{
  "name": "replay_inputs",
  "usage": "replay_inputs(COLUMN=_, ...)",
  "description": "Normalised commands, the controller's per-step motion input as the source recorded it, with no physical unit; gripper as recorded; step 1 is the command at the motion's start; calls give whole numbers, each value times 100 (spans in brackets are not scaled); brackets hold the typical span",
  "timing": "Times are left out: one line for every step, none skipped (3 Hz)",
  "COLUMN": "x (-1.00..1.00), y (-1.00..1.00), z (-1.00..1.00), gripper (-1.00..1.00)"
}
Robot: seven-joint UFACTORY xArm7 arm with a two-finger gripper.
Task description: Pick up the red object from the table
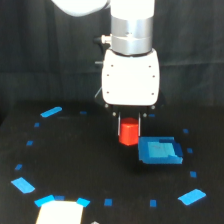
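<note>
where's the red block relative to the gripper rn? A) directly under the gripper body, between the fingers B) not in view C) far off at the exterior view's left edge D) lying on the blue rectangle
A: the red object sits straight below the white gripper, framed by its dark fingers, while the blue rectangle lies beside it toward the exterior view's right. Whether the block is gripped or lifted off the table cannot be told.

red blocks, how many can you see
1: the red object sits directly under the gripper, just to the exterior view's left of the blue rectangle. The arm could hide others.
</note>
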Motion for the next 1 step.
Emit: replay_inputs(x=-70, y=-80, z=69, gripper=-100)
